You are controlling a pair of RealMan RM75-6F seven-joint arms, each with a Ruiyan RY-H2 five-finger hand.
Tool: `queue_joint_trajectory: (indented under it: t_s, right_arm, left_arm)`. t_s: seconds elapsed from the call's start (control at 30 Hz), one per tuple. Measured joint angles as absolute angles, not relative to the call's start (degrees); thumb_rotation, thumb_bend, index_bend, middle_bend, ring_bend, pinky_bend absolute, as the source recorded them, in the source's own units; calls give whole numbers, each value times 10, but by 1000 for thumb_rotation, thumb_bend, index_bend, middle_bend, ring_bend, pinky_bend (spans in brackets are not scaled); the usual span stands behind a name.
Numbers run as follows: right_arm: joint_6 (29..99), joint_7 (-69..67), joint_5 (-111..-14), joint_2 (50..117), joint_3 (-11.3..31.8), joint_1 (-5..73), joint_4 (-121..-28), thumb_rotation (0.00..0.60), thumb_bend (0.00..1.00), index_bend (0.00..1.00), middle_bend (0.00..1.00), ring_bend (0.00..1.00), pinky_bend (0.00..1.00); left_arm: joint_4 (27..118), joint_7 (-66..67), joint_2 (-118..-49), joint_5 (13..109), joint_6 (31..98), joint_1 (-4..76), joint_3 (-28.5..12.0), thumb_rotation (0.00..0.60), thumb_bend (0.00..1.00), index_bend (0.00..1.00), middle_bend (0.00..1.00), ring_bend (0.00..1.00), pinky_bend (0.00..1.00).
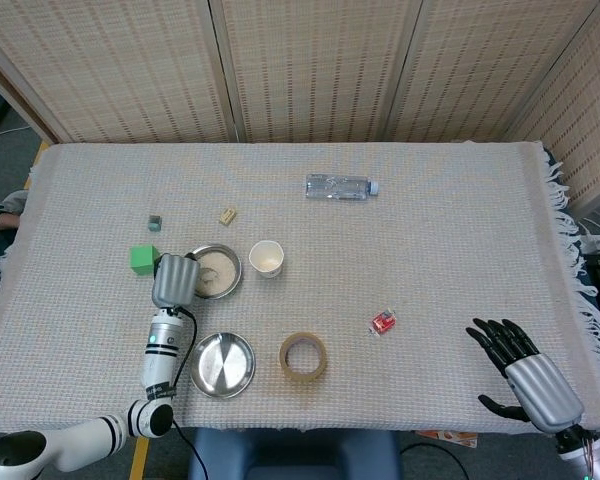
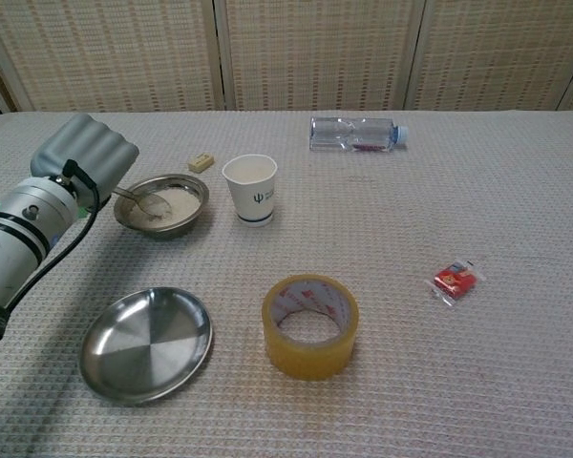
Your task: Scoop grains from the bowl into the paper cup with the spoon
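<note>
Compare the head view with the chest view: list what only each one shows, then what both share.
Only the head view: the right hand open at the table's near right corner, the small dark cube.
Only the chest view: the spoon held by the left hand, its tip in the grain bowl.
Both: left hand, paper cup, empty steel plate, tape roll, bottle.

Just right of the silver-grey left hand (image 2: 84, 157), the shiny steel bowl (image 2: 197, 197) holds pale beige grains (image 2: 176, 203). Further right, the white paper cup (image 2: 250, 189) carries a dark blue emblem and base stripe. Below the hand lies a plain silver plate (image 2: 145, 343); beside that, a translucent yellowish tape roll (image 2: 309, 326). A green block (image 1: 140, 259) sits left of the hand. The tablecloth (image 2: 458, 382) is beige woven.
</note>
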State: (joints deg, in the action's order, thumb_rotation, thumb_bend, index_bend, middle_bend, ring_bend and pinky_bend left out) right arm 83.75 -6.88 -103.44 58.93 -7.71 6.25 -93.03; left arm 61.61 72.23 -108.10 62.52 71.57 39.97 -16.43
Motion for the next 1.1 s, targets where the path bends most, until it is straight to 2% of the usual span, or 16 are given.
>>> queue_joint_trajectory:
  t_s: [0.63,1.1]
  right_arm:
    - [836,-67,-1033,590,-77,63,-930,600,88,0,0,0,0]
    - [834,-67,-1032,590,-77,63,-930,600,89,0,0,0,0]
  left_arm:
    - [673,723,-1042,582,715,405,-162,600,386,644,1000,1000,1000]
    - [802,712,-967,413,662,418,-217,600,387,653,1000,1000,1000]
